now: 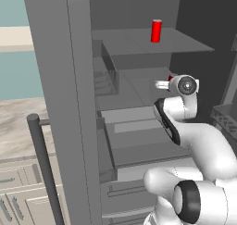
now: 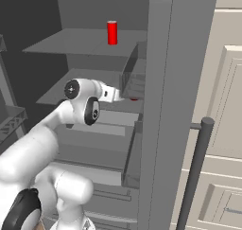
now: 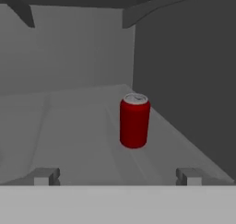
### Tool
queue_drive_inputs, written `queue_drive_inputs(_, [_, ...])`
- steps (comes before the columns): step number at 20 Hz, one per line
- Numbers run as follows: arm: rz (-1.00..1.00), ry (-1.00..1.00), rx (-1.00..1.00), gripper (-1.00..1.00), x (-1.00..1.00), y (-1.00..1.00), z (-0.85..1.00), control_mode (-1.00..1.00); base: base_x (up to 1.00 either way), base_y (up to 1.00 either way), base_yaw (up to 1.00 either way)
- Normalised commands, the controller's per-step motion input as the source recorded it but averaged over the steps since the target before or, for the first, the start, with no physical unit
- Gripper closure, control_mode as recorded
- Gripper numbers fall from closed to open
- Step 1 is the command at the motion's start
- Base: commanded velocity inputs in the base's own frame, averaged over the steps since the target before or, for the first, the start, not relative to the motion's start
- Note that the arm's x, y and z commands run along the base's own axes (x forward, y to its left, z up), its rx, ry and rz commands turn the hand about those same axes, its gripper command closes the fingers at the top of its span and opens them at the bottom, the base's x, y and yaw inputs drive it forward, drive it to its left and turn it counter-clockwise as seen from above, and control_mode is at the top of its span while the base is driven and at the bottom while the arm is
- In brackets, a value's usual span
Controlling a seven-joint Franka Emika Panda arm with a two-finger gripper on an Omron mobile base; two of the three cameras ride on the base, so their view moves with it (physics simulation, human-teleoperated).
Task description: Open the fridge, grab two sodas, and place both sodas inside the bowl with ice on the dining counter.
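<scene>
The grey fridge [image 1: 60, 80] stands open, its door [image 2: 179, 58] swung out beside my arm. One red soda [image 1: 156, 31] stands upright on the top shelf [image 2: 112, 32]. A second soda [image 3: 134, 120] stands upright on the middle shelf, close to the right inner wall. My gripper [image 3: 117, 177] is open still well short of this can, which sits slightly right of centre between the fingertips [image 3: 46, 176], apart from them. From the base views my hand [image 1: 185, 85] reaches into the middle shelf and in the left one hides most of that can [image 1: 171, 77]. The bowl and the dining counter are out of view.
The door's long bar handle [image 1: 39, 164] [image 2: 198, 163] stands close to the base on either side. Door bins [image 2: 134, 73] jut in beside my wrist. A marbled worktop [image 1: 18, 120] over cream cabinets lies left; cream cabinet fronts [image 2: 227, 129] stand right.
</scene>
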Motion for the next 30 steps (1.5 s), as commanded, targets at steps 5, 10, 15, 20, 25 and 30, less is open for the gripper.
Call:
queue_drive_inputs(5, [-0.04, 0.06, 0.02, -1.0, 0.34, -0.08, 0.0, -1.0, 0.0, 0.0, 0.0])
queue_drive_inputs(10, [-0.03, 0.02, 0.0, -1.0, 0.32, -0.12, 0.0, -1.0, 0.0, 0.0, 0.0])
queue_drive_inputs(15, [-0.02, 0.02, 0.0, -1.0, 0.3, -0.14, 0.0, -1.0, 0.0, 0.0, 0.0])
queue_drive_inputs(20, [-0.01, 0.02, 0.0, -1.0, 0.28, -0.18, 0.0, -1.0, 0.0, 0.0, 0.0])
queue_drive_inputs(25, [-0.01, 0.02, 0.0, -1.0, 0.26, -0.19, 0.0, -1.0, 0.0, 0.0, 0.0])
queue_drive_inputs(30, [0.0, 0.04, 0.0, -1.0, 0.2, -0.13, -0.06, -1.0, 0.0, 0.0, 0.0])
